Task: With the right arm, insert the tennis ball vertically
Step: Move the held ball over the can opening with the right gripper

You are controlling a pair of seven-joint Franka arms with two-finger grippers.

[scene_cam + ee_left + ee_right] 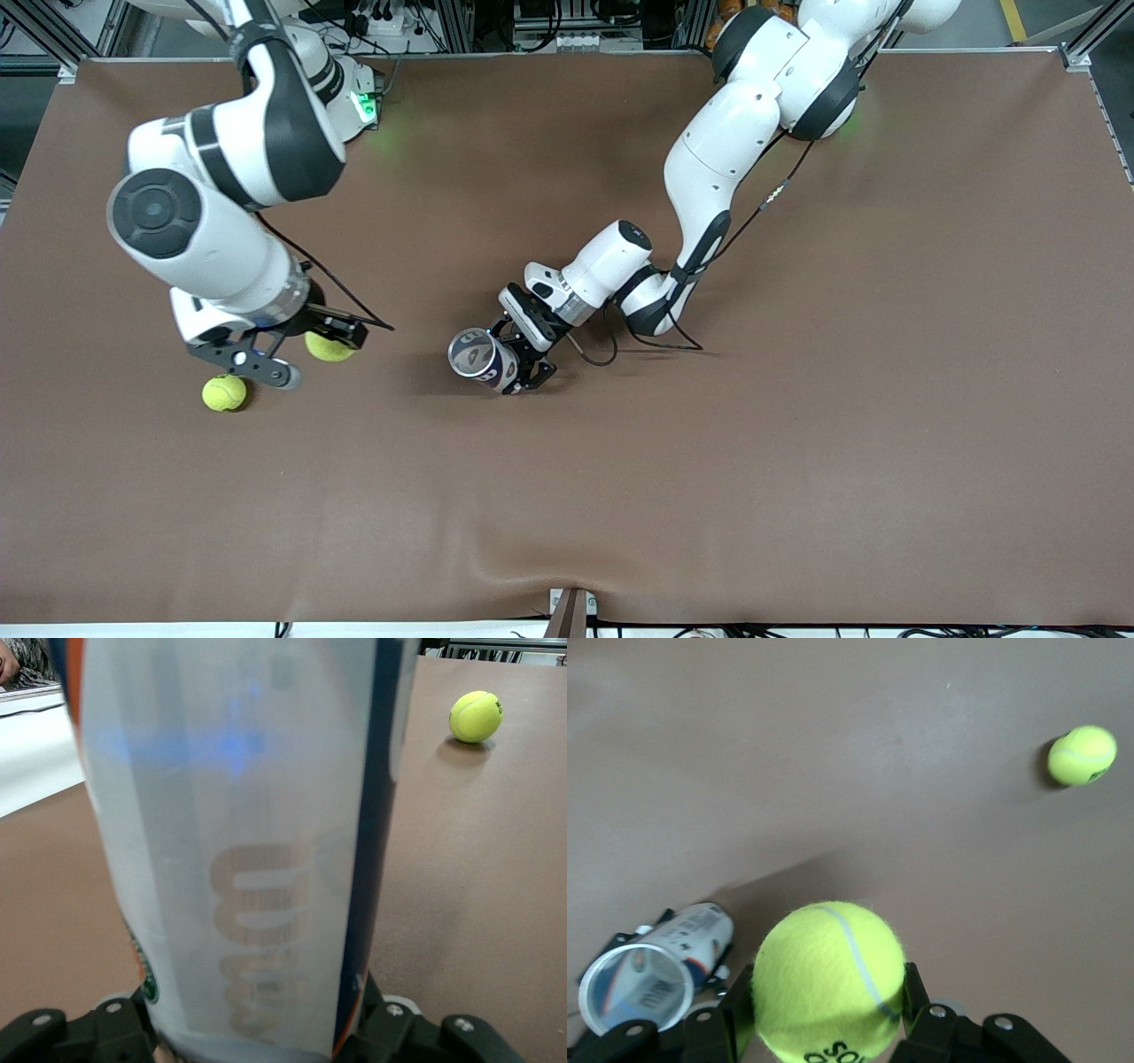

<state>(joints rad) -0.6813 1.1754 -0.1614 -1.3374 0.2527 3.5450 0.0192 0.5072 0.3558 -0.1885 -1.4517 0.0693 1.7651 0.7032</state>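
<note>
**Right claw pinching one tennis ball, left claw gripping the can**

The right claw (824, 1028) is hanging over the table (797, 461) toward the right arm's end, and its fingers (709, 1032) are pressing on both sides of a tennis ball (828, 983). In the right wrist view the ball is sitting squarely between the two black fingers, filling the gap. In the front view the same ball is peeking out from under the right arm's wrist.

A second tennis ball (224, 392) is lying loose on the table just beside the right claw, slightly nearer to the front camera than the held one, and touching nothing else.

The left claw (524, 359) is reaching toward the middle of the table and clamping a tennis ball can (481, 356). The can is tipped well over, with its open mouth showing to the front camera. In the left wrist view its pale, printed wall is filling most of the frame. The can is well apart from both balls.

A brown cloth is covering the table, wrinkling slightly at the edge nearest the front camera. Along the arms' side, aluminium framing and cables are showing past the table's rim.
</note>
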